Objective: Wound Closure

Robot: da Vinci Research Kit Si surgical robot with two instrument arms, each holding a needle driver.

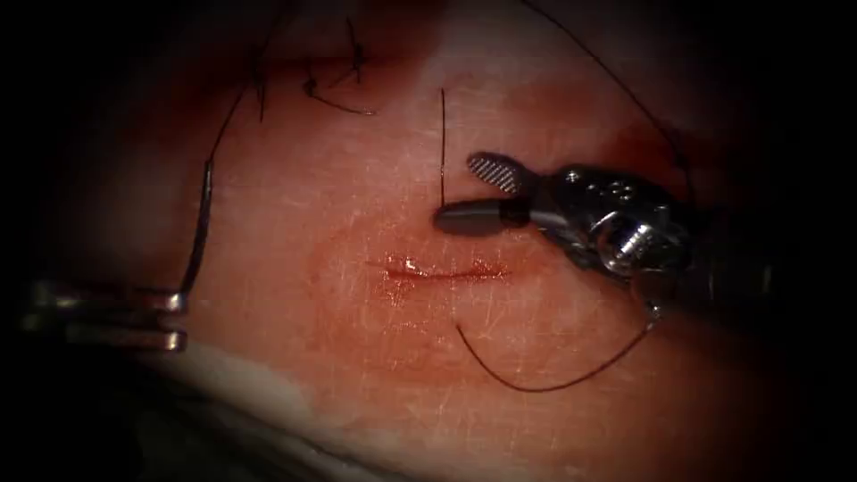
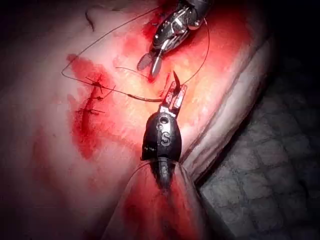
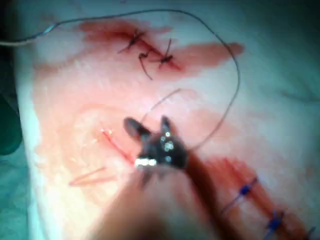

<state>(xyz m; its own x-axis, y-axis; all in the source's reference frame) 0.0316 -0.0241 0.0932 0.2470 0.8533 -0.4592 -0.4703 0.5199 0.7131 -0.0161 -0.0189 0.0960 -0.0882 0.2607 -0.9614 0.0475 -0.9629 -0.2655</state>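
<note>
Surface: pale pink pork tissue (image 1: 295, 205), smeared with red fluid (image 1: 420, 295); short open cut (image 1: 442, 270) at centre, finished dark stitches (image 1: 335, 80) beyond it.

Left gripper (image 1: 170, 317): closed on the curved steel needle (image 1: 198, 232) near its end, left of the cut, clear of the tissue.

Right gripper (image 1: 473, 192): jaws spread, holding nothing, just above the cut.

Black thread (image 1: 544, 379): slack loops.

Step, judged: thread passed through both sides of the cut, ready for a knot; the next move calls for the right gripper to grasp the short tail.

Containers: none.
</note>
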